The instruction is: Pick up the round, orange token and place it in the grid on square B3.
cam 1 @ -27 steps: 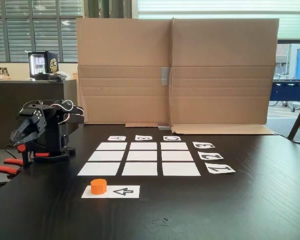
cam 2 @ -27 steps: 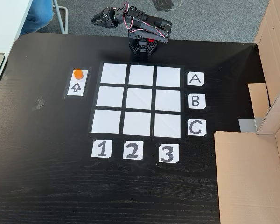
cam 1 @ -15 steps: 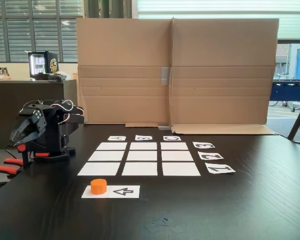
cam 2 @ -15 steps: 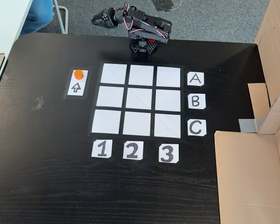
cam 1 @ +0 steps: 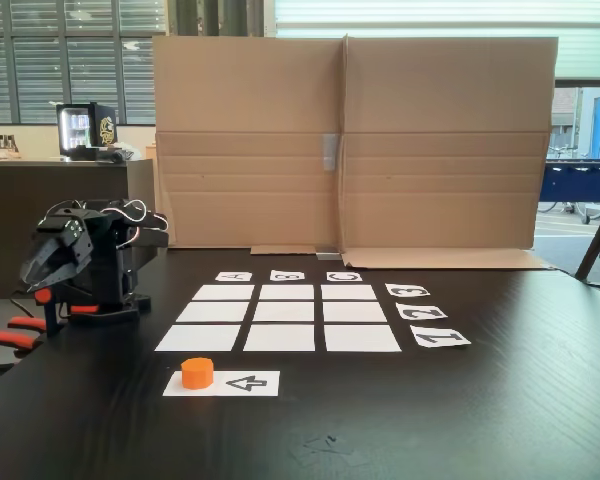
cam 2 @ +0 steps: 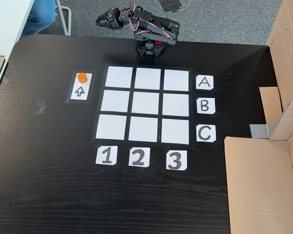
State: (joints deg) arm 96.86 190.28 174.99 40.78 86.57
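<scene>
The orange token (cam 1: 197,372) (cam 2: 81,77) stands on one end of a white arrow card (cam 1: 248,383) (cam 2: 79,92), beside the grid (cam 1: 280,338) (cam 2: 112,105). Square B3 (cam 1: 286,293) (cam 2: 176,105) is bare white paper, like the other squares. The black arm sits folded at the table edge behind row A. Its gripper (cam 1: 32,278) (cam 2: 102,20) hangs off the edge, well away from the token, with the fingers together and nothing between them.
Letter cards A, B, C (cam 2: 205,105) and number cards 1, 2, 3 (cam 2: 138,157) border the grid. A cardboard wall (cam 1: 350,140) (cam 2: 263,185) stands along the side by the letter cards. Orange-red clamp handles (cam 1: 10,338) stick out near the arm's base.
</scene>
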